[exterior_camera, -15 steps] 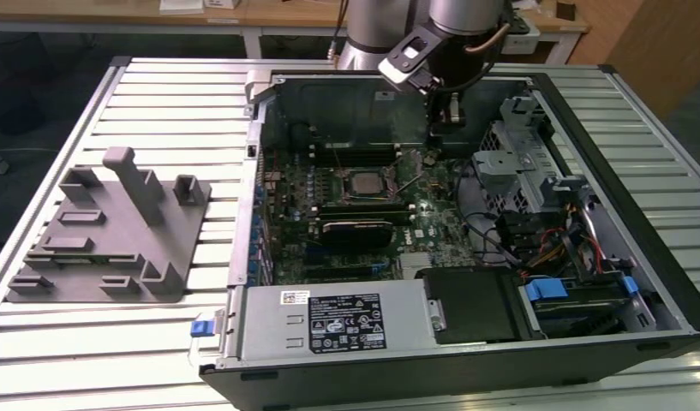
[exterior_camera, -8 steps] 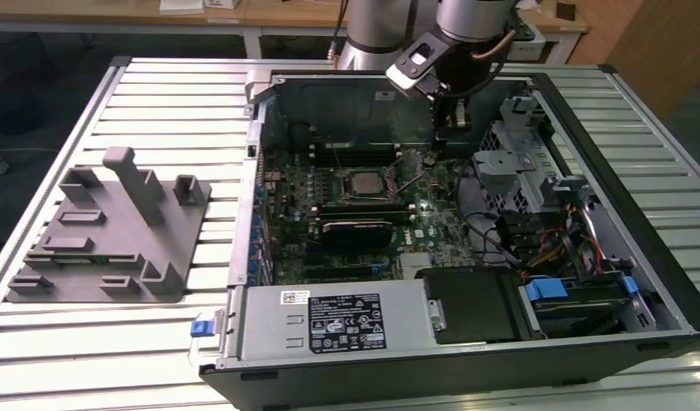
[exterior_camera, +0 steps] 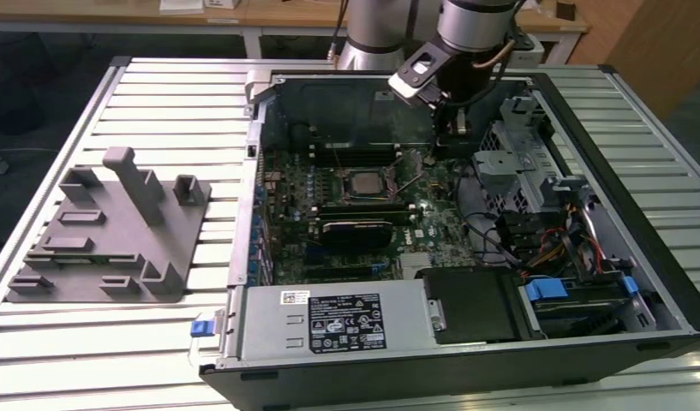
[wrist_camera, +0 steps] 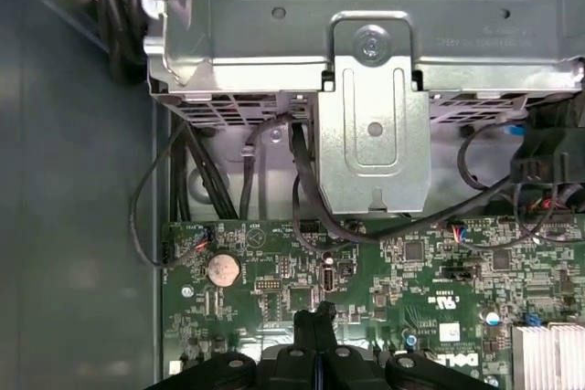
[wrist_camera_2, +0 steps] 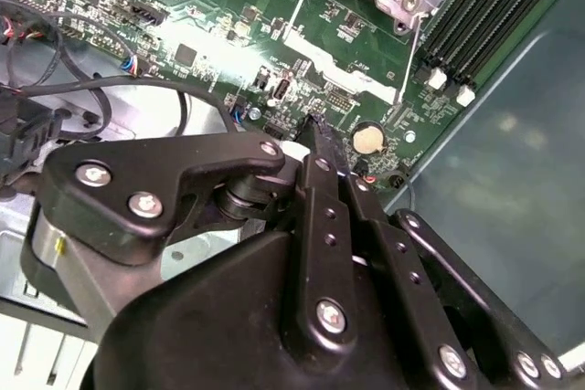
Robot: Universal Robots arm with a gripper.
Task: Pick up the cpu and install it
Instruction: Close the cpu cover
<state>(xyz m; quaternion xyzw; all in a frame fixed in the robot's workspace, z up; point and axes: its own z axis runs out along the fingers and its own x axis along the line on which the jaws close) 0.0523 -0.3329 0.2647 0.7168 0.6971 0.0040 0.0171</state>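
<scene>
The cpu (exterior_camera: pixel 359 182) sits in its socket mid-motherboard (exterior_camera: pixel 435 214), while the gripper (wrist_camera_2: pixel 315 127), closed on nothing, hovers over the board's corner by the cables (wrist_camera: pixel 302 189), so seating looks done and any further move needs care around them.

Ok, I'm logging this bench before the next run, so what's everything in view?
table: one, pale slatted metal, under everything.
computer case: one, black, open on the table.
motherboard: one, green, inside the case.
cpu: one, silver, at the socket mid-motherboard.
power supply: one, silver-grey, case's near end.
fixture: one, grey, on the table at the exterior view's left.
drive cage: one, bare metal, beside the motherboard.
coin cell: one, silver, on the motherboard.
arm: one, silver-grey, over the case's far end.
pincer: one, black, shut, above the motherboard, apart from the cpu.
</scene>
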